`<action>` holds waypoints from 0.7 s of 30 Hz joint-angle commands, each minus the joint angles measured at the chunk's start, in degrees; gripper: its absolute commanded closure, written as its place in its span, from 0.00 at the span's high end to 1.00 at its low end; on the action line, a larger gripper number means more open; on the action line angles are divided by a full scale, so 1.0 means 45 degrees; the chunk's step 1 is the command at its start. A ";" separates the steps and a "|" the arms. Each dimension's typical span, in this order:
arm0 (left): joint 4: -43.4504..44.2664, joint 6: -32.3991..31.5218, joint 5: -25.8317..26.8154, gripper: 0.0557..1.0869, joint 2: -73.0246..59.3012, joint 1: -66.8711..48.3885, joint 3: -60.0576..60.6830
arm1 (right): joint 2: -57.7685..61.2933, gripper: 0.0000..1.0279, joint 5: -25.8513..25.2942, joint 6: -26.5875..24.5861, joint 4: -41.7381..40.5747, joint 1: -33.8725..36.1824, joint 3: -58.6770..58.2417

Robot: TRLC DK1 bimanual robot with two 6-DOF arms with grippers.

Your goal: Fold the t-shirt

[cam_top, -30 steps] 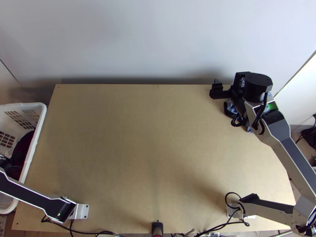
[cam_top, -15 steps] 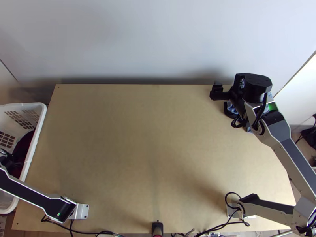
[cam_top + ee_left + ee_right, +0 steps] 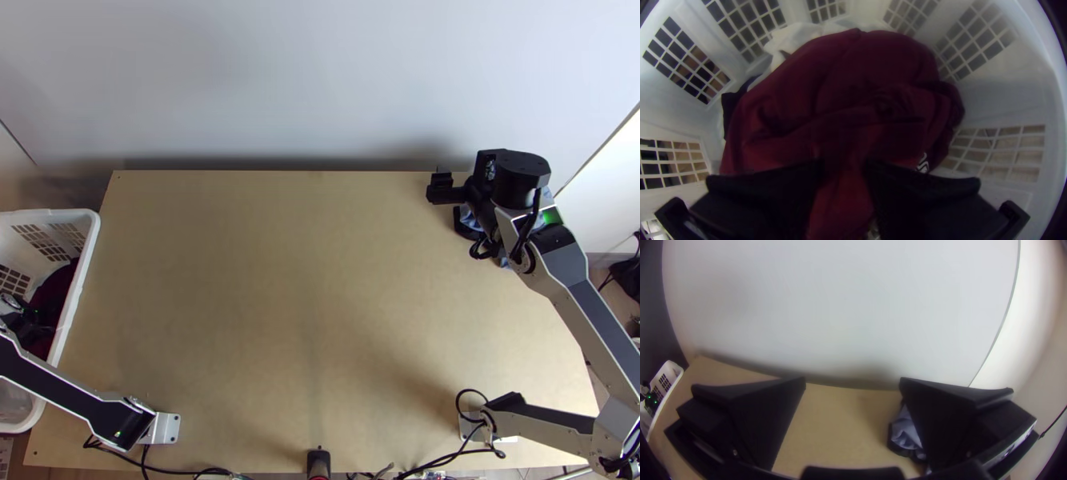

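Dark red garment (image 3: 844,71): bunched in white basket (image 3: 90,240), below and between left gripper's (image 3: 30,326) fingers. Those stand well apart; can't tell if they touch cloth. Right gripper (image 3: 464,172) wide open, nothing held, above table's far right corner. Blue-grey cloth (image 3: 906,431) bunched there. Light wooden table (image 3: 280,280), basket against left edge, pale wall (image 3: 304,80) behind.

Light wooden counter (image 3: 320,280), far edge by a pale grey wall (image 3: 320,80). Dark soft shadow along that edge. Brighter white wall section (image 3: 612,184) past the far right corner. Brownish floor (image 3: 614,308) beyond the right edge.
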State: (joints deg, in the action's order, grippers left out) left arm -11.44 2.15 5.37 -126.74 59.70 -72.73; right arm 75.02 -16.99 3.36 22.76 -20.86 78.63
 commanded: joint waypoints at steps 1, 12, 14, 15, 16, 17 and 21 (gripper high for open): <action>-0.0016 0.0498 0.0644 0.18 -0.0488 -0.0025 -0.0322 | -0.0012 0.95 -0.0149 -0.0121 -0.0020 0.0085 0.0046; -0.0543 0.0654 0.3339 0.04 -0.1406 0.1049 -0.1358 | 0.0008 0.95 -0.0306 -0.0238 -0.0039 0.0105 0.0124; -0.0797 0.0947 0.3671 0.04 -0.1270 0.1166 -0.1416 | 0.0008 0.95 -0.0325 -0.0257 -0.0039 0.0105 0.0105; -0.0934 0.1065 0.3788 0.04 -0.1133 0.1186 -0.1416 | 0.0008 0.95 -0.0325 -0.0257 -0.0039 0.0105 0.0085; -0.0953 0.1084 0.3769 0.04 -0.1035 0.1186 -0.1416 | 0.0008 0.95 -0.0325 -0.0257 -0.0039 0.0105 0.0066; -0.0953 0.1143 0.3769 0.04 -0.0899 0.1186 -0.1436 | 0.0008 0.95 -0.0345 -0.0277 -0.0059 0.0105 0.0046; -0.1481 0.0908 0.3788 0.04 -0.0215 0.1284 -0.1924 | 0.0008 0.95 -0.0364 -0.0316 -0.0117 0.0105 -0.0052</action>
State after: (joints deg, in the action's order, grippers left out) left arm -15.25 6.09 20.62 -130.98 64.42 -78.98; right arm 75.05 -18.46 2.13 22.52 -20.40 78.89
